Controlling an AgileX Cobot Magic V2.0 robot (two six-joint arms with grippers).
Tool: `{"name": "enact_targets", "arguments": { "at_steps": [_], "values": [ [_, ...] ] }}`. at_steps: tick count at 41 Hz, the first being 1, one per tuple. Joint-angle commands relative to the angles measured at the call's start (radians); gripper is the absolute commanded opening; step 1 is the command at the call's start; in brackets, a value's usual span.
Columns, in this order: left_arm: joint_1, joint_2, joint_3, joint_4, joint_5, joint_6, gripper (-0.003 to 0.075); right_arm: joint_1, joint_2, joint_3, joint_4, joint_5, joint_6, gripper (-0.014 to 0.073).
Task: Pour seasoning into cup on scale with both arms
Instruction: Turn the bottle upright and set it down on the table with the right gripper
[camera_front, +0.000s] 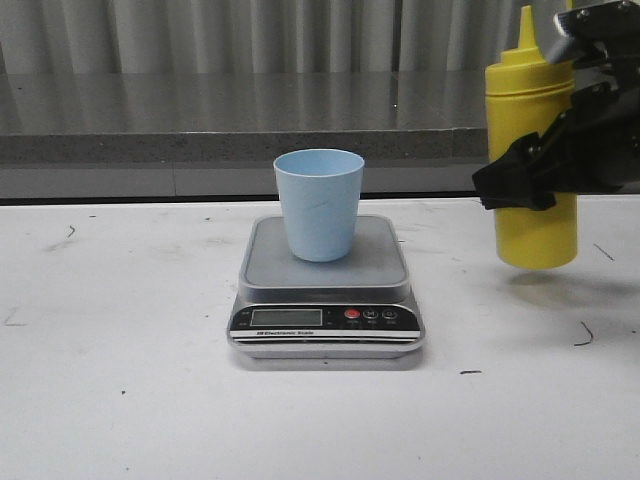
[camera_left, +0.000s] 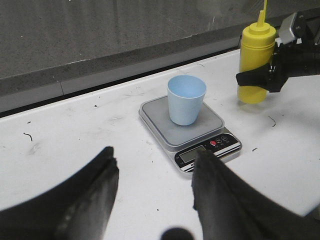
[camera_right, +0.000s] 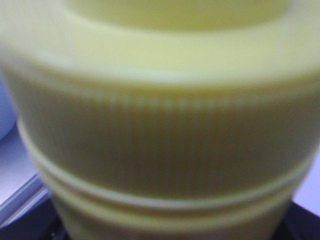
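Note:
The pale blue cup stands upright on the steel platform of the silver scale at the table's middle. To its right, the yellow seasoning bottle is upright, its base just above the table, with my right gripper shut around its body. In the right wrist view the bottle fills the picture and hides most of the fingers. My left gripper hangs open with nothing in it, near the table's front left. Its view takes in the cup, the scale and the bottle.
A grey ledge runs along the back of the white table, with a corrugated wall behind it. Small dark scuffs mark the tabletop. The scale's black panel with its display and red button faces the front.

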Motion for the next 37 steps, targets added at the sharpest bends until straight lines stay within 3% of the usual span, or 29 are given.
{"name": "enact_targets", "arguments": {
  "at_steps": [1,9,19,21,28,37],
  "values": [
    [-0.005,0.007,-0.025,0.001,-0.084,-0.006,0.0347,-0.006,0.004,-0.025,0.121,-0.190,-0.122,0.0307],
    [-0.005,0.007,-0.025,0.001,-0.084,-0.006,0.0347,-0.006,0.104,-0.025,0.288,-0.336,-0.145,0.0307],
    [-0.005,0.007,-0.025,0.001,-0.084,-0.006,0.0347,-0.006,0.176,-0.025,0.297,-0.436,-0.145,0.0323],
    [-0.005,0.007,-0.025,0.001,-0.084,-0.006,0.0347,-0.006,0.176,-0.025,0.297,-0.434,-0.145,0.0371],
    [-0.005,0.007,-0.025,0.001,-0.084,-0.006,0.0347,-0.006,0.176,-0.025,0.297,-0.436,-0.145,0.0664],
    [-0.005,0.007,-0.025,0.001,-0.084,-0.006,0.0347,-0.006,0.153,0.015,0.313,-0.436,-0.144,0.0643]
  ]
}}
